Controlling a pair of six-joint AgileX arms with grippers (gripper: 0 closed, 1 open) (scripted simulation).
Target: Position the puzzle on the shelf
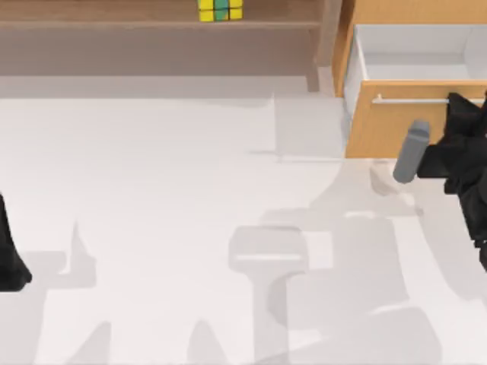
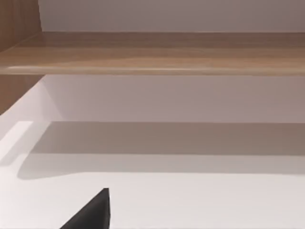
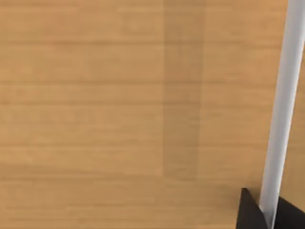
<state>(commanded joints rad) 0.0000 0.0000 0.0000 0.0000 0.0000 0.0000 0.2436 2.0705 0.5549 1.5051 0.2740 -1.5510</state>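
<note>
Quick count from my end: one puzzle [image 1: 221,10], one shelf [image 1: 152,24], one drawer cabinet [image 1: 411,76], two arms. That's all that's on the white table [image 1: 167,228].

The puzzle sits on the shelf board at the far edge of the top view, a bit left of the shelf's vertical end post [image 1: 329,38]. I can see yellow and green squares with a little blue on it, no writing or logos that I can read anywhere.

The cabinet is at the far right, just beside the shelf post, and its drawer is pulled out toward the near side with a pale empty-looking inside. My right claw [image 3: 269,212] is up at the drawer front: in the right wrist view the thin metal handle [image 3: 281,109] runs down between two dark fingertips [image 3: 248,212], so it looks clamped around the handle. From above, the right arm [image 1: 464,152] comes in from the right edge, touching the drawer front.

My left arm [image 1: 11,251] is parked at the near left edge of the table. Its wrist camera looks at the shelf boards, with one dark finger tip [image 2: 93,212] poking in; I can't tell whether that claw is open or closed.
</note>
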